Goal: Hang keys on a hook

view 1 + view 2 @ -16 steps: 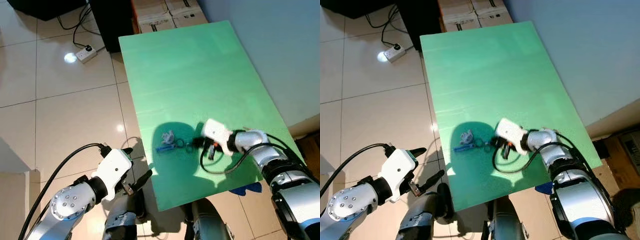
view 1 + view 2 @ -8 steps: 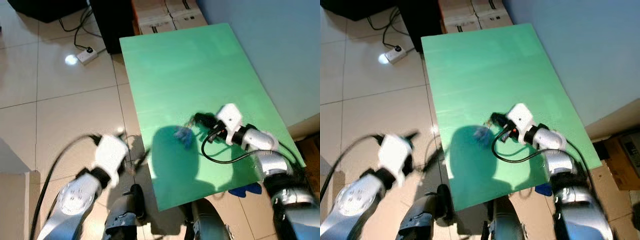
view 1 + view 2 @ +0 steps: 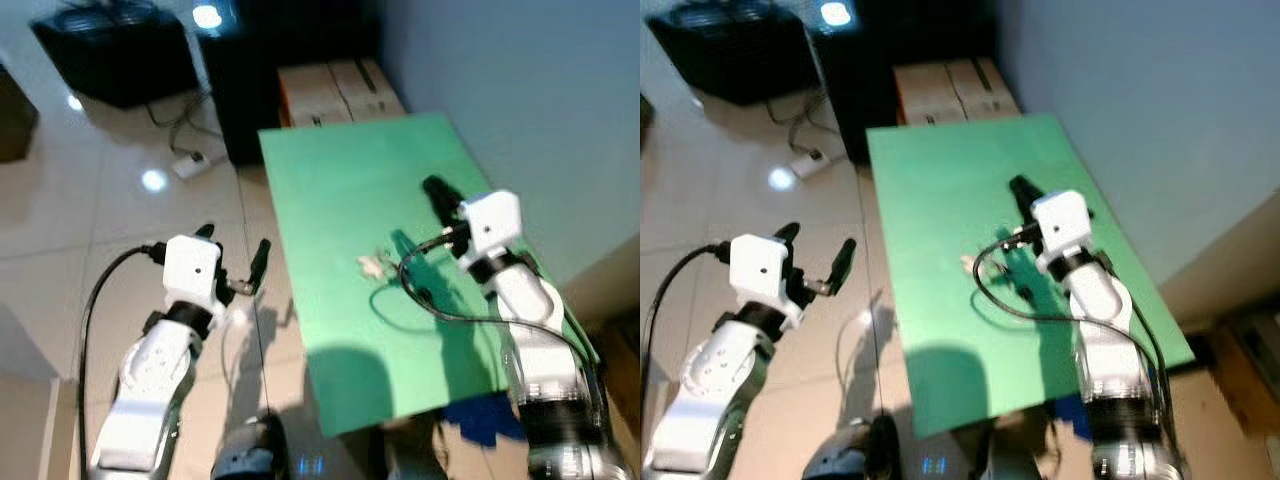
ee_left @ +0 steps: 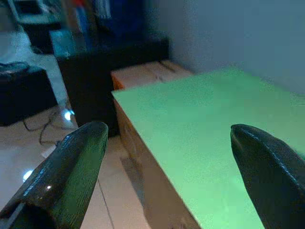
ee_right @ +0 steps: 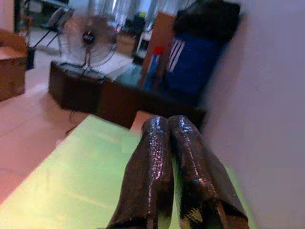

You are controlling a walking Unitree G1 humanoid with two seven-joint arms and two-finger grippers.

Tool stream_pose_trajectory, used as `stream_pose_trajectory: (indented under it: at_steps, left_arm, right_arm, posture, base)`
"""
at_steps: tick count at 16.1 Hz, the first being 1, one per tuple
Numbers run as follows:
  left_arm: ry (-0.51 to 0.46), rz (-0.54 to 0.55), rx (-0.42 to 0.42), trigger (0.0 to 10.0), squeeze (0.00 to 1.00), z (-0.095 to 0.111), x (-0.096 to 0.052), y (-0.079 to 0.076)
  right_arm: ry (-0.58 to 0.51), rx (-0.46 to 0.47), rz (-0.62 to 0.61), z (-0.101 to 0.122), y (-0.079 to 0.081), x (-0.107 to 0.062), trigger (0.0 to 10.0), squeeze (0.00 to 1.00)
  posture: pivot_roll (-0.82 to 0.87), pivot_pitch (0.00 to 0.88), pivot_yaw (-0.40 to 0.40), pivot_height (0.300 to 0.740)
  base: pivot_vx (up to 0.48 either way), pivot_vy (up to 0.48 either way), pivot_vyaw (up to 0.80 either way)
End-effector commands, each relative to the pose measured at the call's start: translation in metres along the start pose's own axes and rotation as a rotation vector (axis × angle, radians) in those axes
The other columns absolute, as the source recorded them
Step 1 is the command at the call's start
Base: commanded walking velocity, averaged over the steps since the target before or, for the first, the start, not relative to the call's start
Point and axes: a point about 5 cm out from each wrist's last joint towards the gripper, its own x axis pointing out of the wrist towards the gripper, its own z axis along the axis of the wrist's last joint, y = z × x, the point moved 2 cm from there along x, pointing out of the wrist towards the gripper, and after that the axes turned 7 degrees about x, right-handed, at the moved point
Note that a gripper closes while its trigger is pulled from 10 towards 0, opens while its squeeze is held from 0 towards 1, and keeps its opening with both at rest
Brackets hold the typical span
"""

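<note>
matt green tabletop (image 3: 340, 190), glossy floor tiles (image 3: 90, 230), shiny black fingers (image 5: 157, 176)

Dim, motion-blurred, glare on floor (image 3: 152, 180)

Both head cameras look steeply down from above on the flat green rectangular counter (image 3: 380, 290) and glossy tiled floor (image 3: 90, 240); each wrist camera looks low along its own black fingers (image 5: 167, 181) across that same counter toward dark cabinets (image 4: 105, 62)
</note>
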Motion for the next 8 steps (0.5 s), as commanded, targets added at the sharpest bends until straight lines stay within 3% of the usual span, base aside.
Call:
stream_pose_trajectory:
  at_steps: [1,4,6,7,8]
  left_arm:
    - [-0.002,0.012,-0.012,10.0,0.0,-0.001,0.0,0.001]
    - [-0.013,0.005,-0.02,10.0,0.0,-0.002,0.002,-0.003]
    - [-0.009,-0.005,-0.001,10.0,0.0,-0.002,0.004,-0.004]
    - [-0.001,-0.038,0.042,10.0,0.0,-0.004,0.004,-0.007]
    - [0.001,-0.056,0.066,10.0,0.0,-0.005,0.003,-0.009]
  right_arm:
    - [0.003,-0.033,-0.041,0.003,-0.005,-0.005,0.0,0.0]
    - [0.022,-0.063,-0.11,0.004,0.004,-0.018,0.0,0.0]
    - [0.132,-0.038,-0.084,-0.013,0.014,-0.023,0.0,0.0]
    - [0.24,-0.026,-0.045,-0.029,0.021,-0.026,4.4,0.0]
    - [0.27,-0.031,-0.025,-0.035,0.024,-0.028,9.5,0.0]
  posture:
    - [-0.09,0.054,0.009,0.74]
    - [-0.09,0.036,0.017,0.74]
    - [-0.08,0.049,0.023,0.74]
    - [-0.08,0.059,0.025,0.74]
    - [-0.08,0.06,0.025,0.74]
  base:
    - [0.0,0.0,0.0]
    - [0.0,0.0,0.0]
    - [0.0,0.0,0.0]
    - [0.0,0.0,0.0]
    - [0.0,0.0,0.0]
